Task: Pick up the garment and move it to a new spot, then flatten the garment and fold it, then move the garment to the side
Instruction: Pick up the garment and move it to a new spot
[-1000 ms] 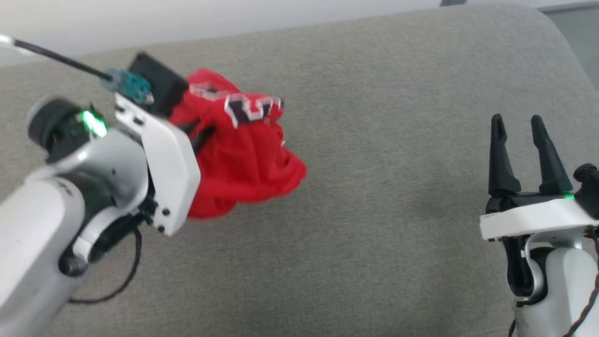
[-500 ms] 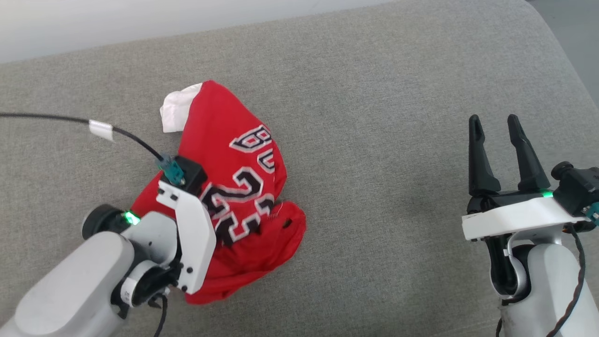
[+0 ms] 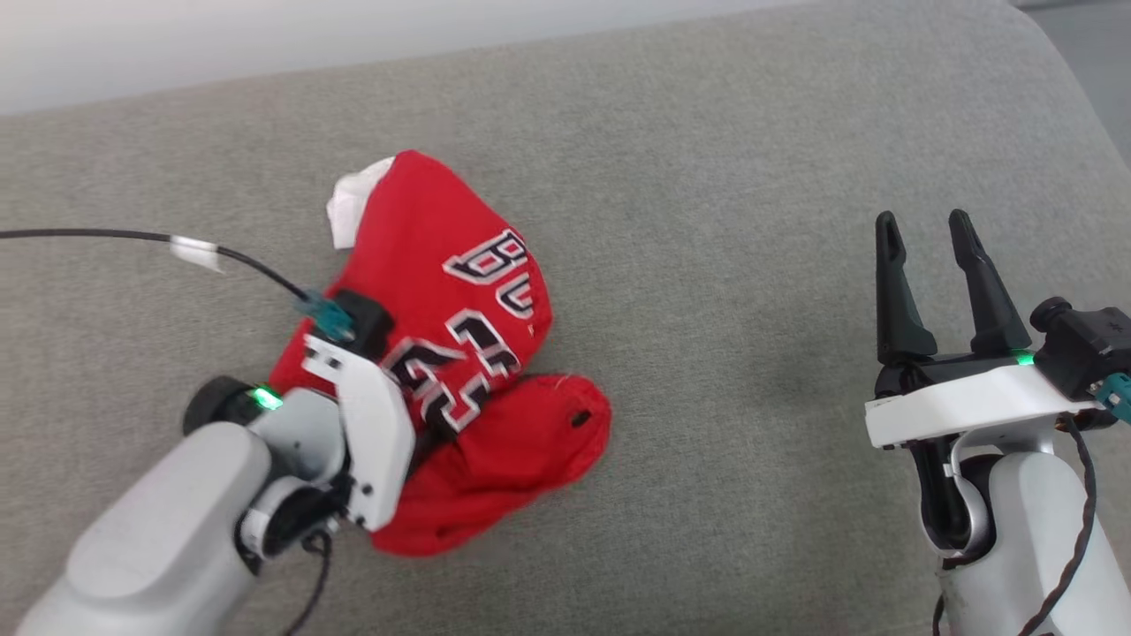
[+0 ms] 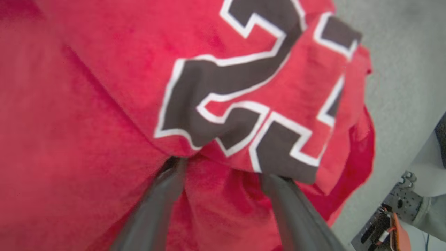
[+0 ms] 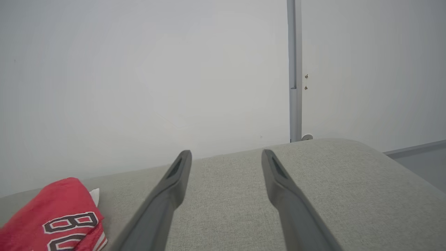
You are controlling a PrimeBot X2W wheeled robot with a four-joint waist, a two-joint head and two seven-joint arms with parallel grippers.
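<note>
The garment (image 3: 459, 353) is a crumpled red jersey with black, white-outlined numbers and a white sleeve tip at its far end. It lies in a heap on the grey cushion (image 3: 724, 265), left of centre. My left gripper (image 4: 223, 170) is pushed into the heap from the near-left side. Its two dark fingers (image 4: 163, 195) stand spread apart, tips tucked under a fold of the garment (image 4: 104, 104), with red cloth lying between them. My right gripper (image 3: 922, 221) hovers open and empty at the right, well apart from the cloth. In the right wrist view, the right gripper (image 5: 226, 153) points at the wall, with the garment (image 5: 52, 216) at the lower left.
The cushion's rounded far-right corner (image 3: 1051, 53) drops off to a floor. A pale wall (image 5: 139, 87) with a grey vertical post (image 5: 295, 69) stands behind it. A black cable (image 3: 132, 237) trails left from my left wrist.
The garment, hanging bunched in my shut left gripper a second ago, now lies on the cushion. The left fingers have spread apart. The head camera has shifted.
</note>
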